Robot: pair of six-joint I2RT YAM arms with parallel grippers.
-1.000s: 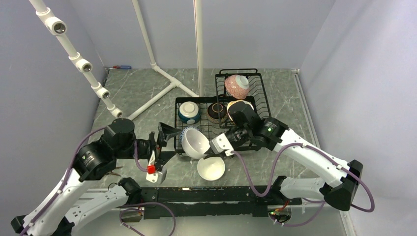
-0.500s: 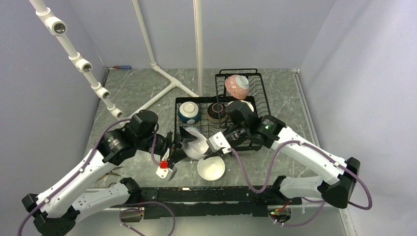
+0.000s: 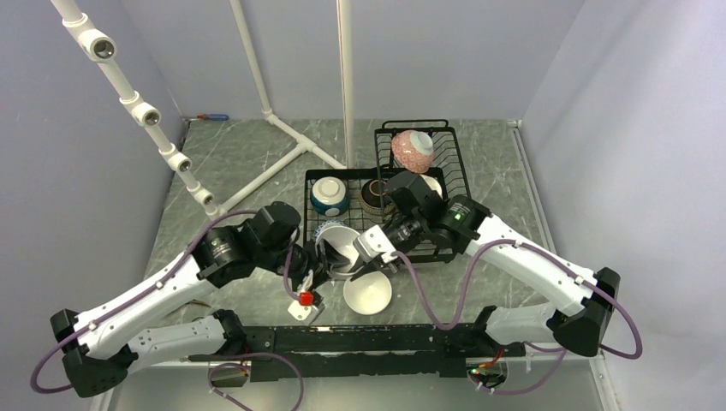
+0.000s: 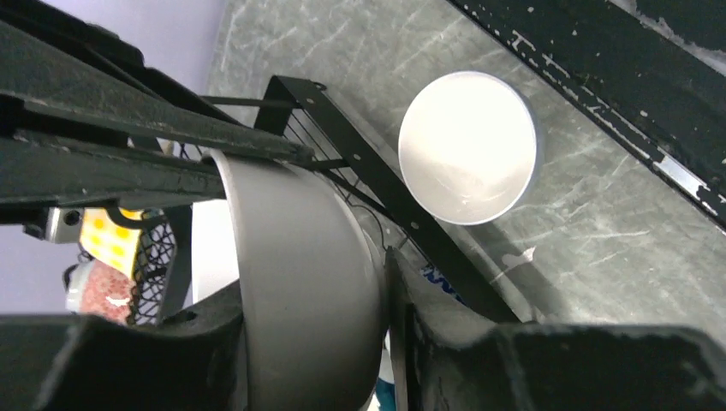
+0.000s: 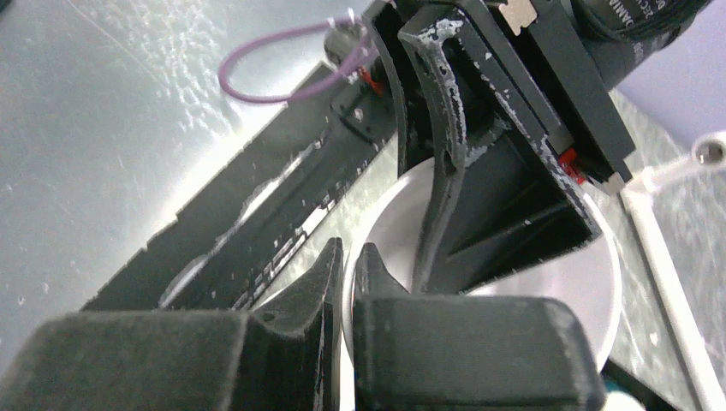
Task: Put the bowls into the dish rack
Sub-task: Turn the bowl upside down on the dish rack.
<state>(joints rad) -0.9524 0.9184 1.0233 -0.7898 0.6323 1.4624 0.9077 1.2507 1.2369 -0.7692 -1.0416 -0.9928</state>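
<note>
As wrist shows, tool point(image 5: 347, 257) pinches bowl point(image 5: 565, 291).

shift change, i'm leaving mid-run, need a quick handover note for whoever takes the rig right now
Right gripper: shut on the rim of a white bowl at the dish rack's near left corner.
Left gripper: jaws either side of that same bowl; firm clamp unclear.
Done: pink bowl in the raised basket; teal-and-white bowl and brown bowl in the lower tray.
Left: seat the held bowl, then load the second white bowl from the table.
</note>
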